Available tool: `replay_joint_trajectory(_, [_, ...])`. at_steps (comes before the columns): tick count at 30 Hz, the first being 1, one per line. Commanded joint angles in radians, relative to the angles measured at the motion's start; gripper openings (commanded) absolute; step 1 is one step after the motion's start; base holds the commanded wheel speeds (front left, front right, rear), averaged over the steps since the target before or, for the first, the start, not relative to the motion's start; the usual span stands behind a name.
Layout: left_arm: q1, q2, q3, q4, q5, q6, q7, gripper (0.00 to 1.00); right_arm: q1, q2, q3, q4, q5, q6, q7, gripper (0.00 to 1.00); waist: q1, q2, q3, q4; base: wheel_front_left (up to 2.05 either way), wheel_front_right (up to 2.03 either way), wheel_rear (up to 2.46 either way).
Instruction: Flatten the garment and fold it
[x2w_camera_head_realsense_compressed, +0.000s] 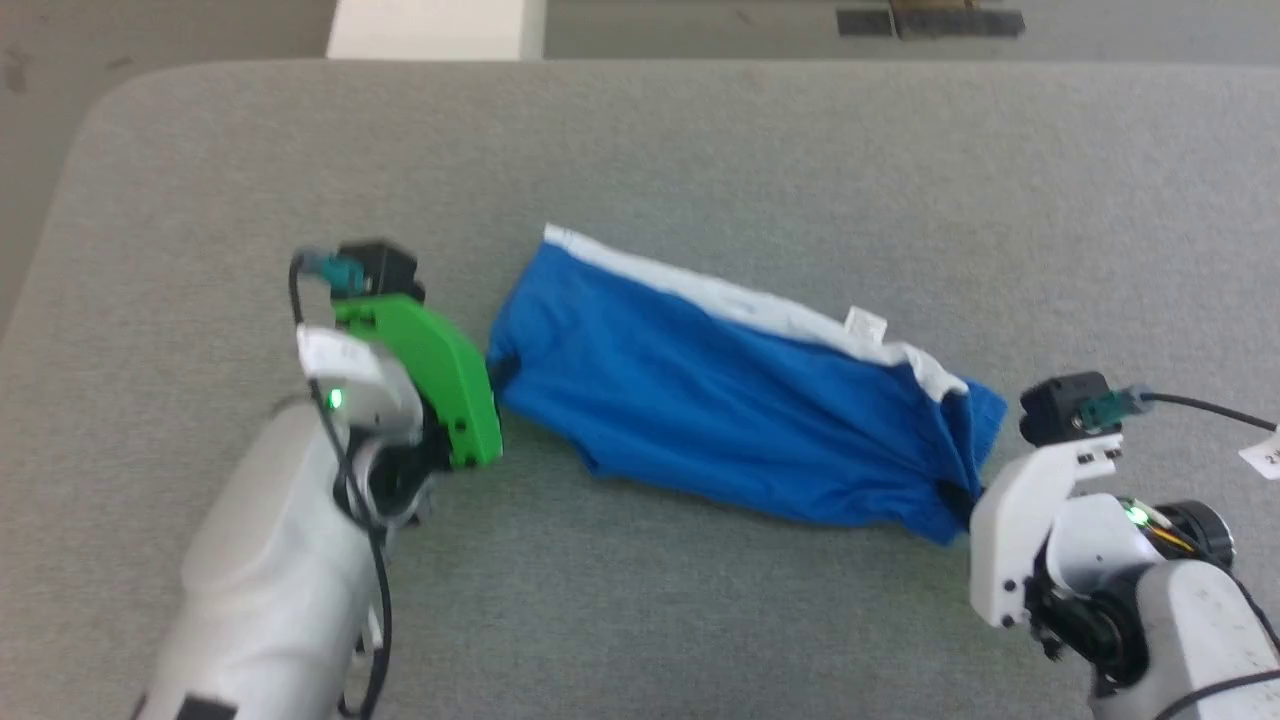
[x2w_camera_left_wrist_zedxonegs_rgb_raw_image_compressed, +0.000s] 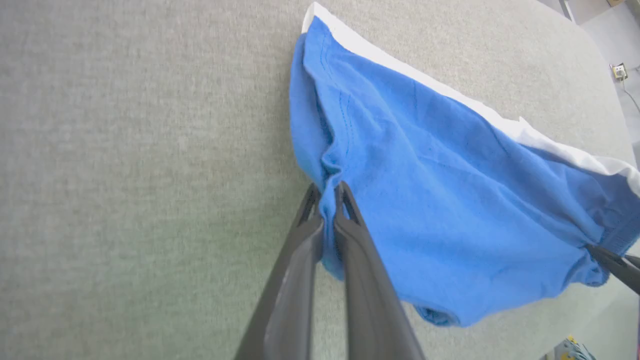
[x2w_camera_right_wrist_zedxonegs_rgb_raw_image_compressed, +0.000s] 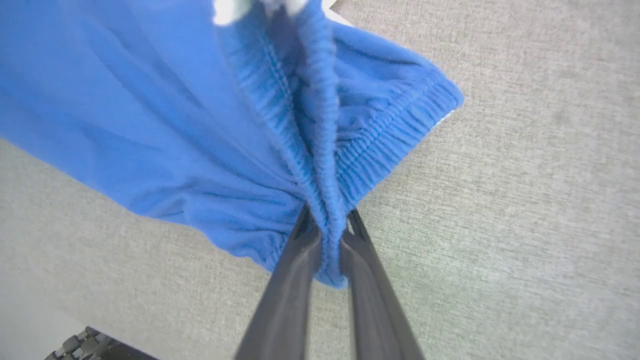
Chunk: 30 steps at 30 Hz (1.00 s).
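Garment (x2w_camera_head_realsense_compressed: 740, 400) is laid mid-table (x2w_camera_head_realsense_compressed: 700, 150), stretched from 10 to 4 o'clock in the head view. A white band (x2w_camera_head_realsense_compressed: 700, 290) is seen along its 1 o'clock edge, with a small white label (x2w_camera_head_realsense_compressed: 865, 325) sticking up from it. The 9 o'clock end is pinched by the left gripper (x2w_camera_left_wrist_zedxonegs_rgb_raw_image_compressed: 327, 192), jaws clenched on a bunched blue fold. The 4 o'clock end is held by the right gripper (x2w_camera_right_wrist_zedxonegs_rgb_raw_image_compressed: 327, 220), jaws clamped on a gathered, ribbed blue edge. Fabric is wrinkled between the two grips.

One garment (x2w_camera_head_realsense_compressed: 720, 410), two tools: left tool (x2w_camera_left_wrist_zedxonegs_rgb_raw_image_compressed: 327, 192), right tool (x2w_camera_right_wrist_zedxonegs_rgb_raw_image_compressed: 328, 215).
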Motion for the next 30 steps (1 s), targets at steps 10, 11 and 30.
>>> replay_joint_trajectory(10, [0.328,0.0,0.032,-0.178,-0.073,0.093,-0.039,0.0,0.084,-0.111,0.02,-0.006,0.037,-0.002,0.083,0.0,0.0,0.0,-0.087,0.068,0.0,0.0,0.0])
replay_joint_trajectory(11, [0.348,0.001,0.03,-0.185,-0.074,0.101,-0.038,0.0,0.087,-0.113,0.02,-0.002,0.04,-0.002,0.085,0.0,0.0,0.0,-0.087,0.069,0.0,0.0,0.0])
replay_joint_trajectory(30, [0.428,0.047,0.095,-0.293,-0.065,0.158,-0.126,1.0,0.11,-0.114,0.008,0.0,0.064,-0.002,0.034,1.0,0.0,0.0,-0.12,0.056,0.0,0.0,0.0])
